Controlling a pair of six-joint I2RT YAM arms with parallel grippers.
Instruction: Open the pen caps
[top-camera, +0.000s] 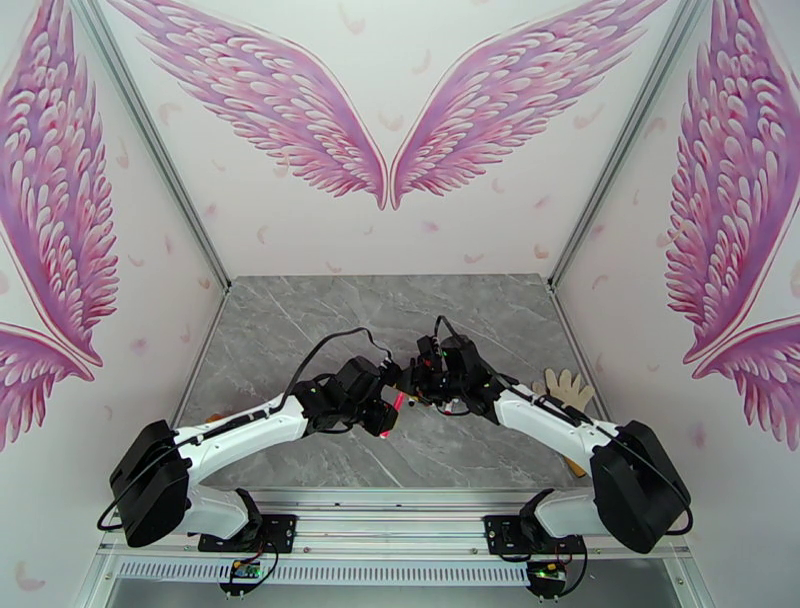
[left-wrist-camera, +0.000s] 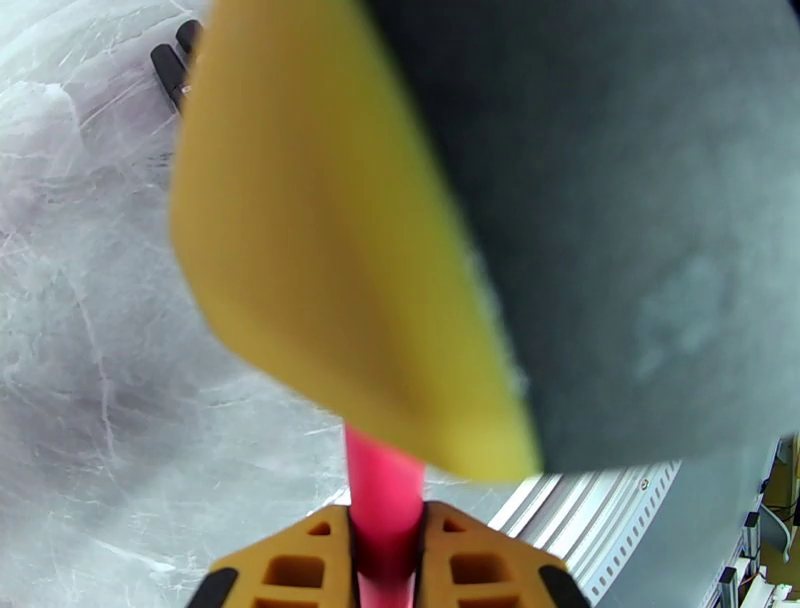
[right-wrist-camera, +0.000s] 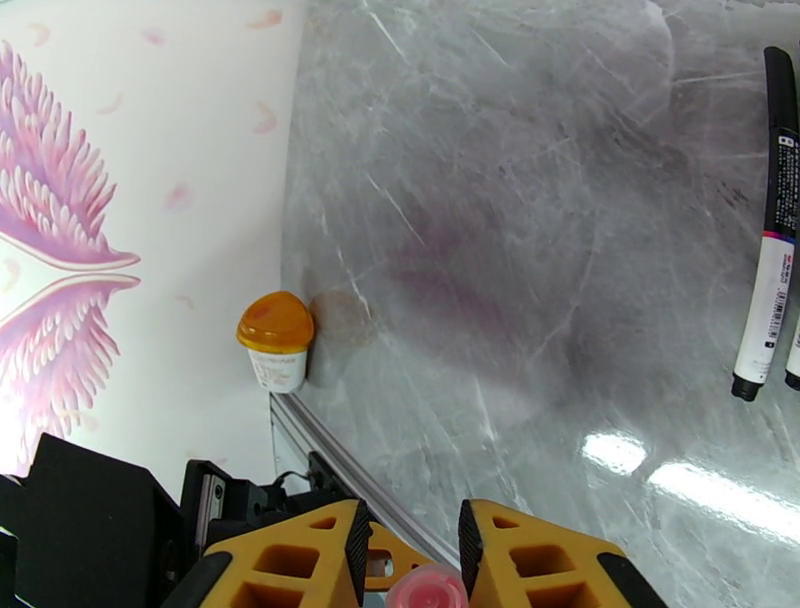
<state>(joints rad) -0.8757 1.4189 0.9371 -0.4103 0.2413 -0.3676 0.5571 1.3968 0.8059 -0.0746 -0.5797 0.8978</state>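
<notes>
**Top view:** We note both arms reaching to the middle of the grey worktop (top-camera: 300, 330). The left tool (top-camera: 390, 395) and right tool (top-camera: 422, 382) sit nose to nose. A short bit of the pink pen (top-camera: 397, 401) shows between them. A white glove (top-camera: 568, 388) lies near the right wall.

**Left wrist:** The left tool (left-wrist-camera: 385, 530) is clamped on the pink pen (left-wrist-camera: 383, 490). Its smooth barrel runs up from the orange fingers (left-wrist-camera: 300, 565) and goes behind a blurred yellow-and-dark shape close to the lens. Two black pens (left-wrist-camera: 168, 62) lie on the worktop at upper left.

**Right wrist:** The right tool (right-wrist-camera: 415, 545) has one finger on each side of the round pink cap (right-wrist-camera: 430, 590). A sliver of gap shows on one side, so we cannot tell if it grips. This view adds a black-and-white pen (right-wrist-camera: 772, 230) lying far right. It also shows an orange-lidded pot (right-wrist-camera: 275, 340) against the wall.
</notes>
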